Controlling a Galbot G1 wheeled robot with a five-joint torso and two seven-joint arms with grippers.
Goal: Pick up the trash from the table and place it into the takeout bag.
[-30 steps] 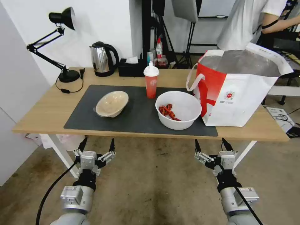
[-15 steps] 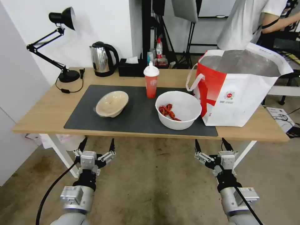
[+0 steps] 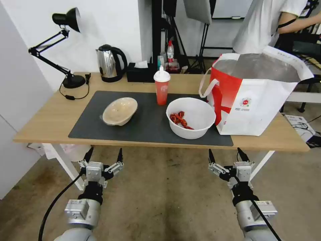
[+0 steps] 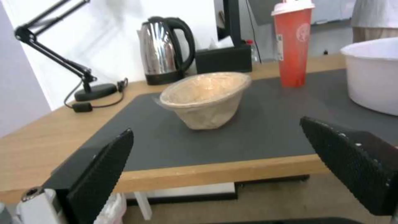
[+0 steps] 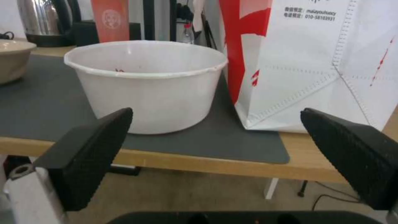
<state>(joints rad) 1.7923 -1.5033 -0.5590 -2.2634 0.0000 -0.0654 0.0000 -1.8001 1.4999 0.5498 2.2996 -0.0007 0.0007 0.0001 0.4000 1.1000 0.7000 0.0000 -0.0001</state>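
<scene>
Head view, step: nothing lifted yet; judged as the very start, all three pieces of trash on the table [image 3: 50, 124].
Head view, left gripper [image 3: 103, 155]: in front of the table's front edge, a little above table height, short of the mat [image 3: 147, 129], fingers spread, empty.
Head view, right gripper [image 3: 225, 154]: similar height in front of the front edge, toward the bag side, fingers spread, empty.
Head view, trash: beige bowl [image 3: 119, 110] on the mat's left half, tilted; red cup [image 3: 162, 86] with white lid upright near the mat's back edge; white bowl [image 3: 190, 117] on the mat's right half, red scraps inside.
Head view, bag [image 3: 254, 95]: upright at the table's right end, mouth open, foil lining showing, just beside the white bowl.
Head view, others: kettle [image 3: 109, 63], tissue box [image 3: 140, 72] and desk lamp [image 3: 65, 43] along the back; not trash.

Left wrist view, gripper [image 4: 226, 161]: jaws wide apart, framing the beige bowl [image 4: 205, 99], which sits well back from the edge; thin, crumpled-looking wall.
Left wrist view, next move: already above table height, likely needs a reach forward.

Right wrist view, gripper [image 5: 215, 155]: jaws wide apart, facing the white bowl [image 5: 145, 87] and the bag [image 5: 315, 62].
Right wrist view, next move: the rim looks like the only pinchable part; keep it level so scraps stay in.
</scene>
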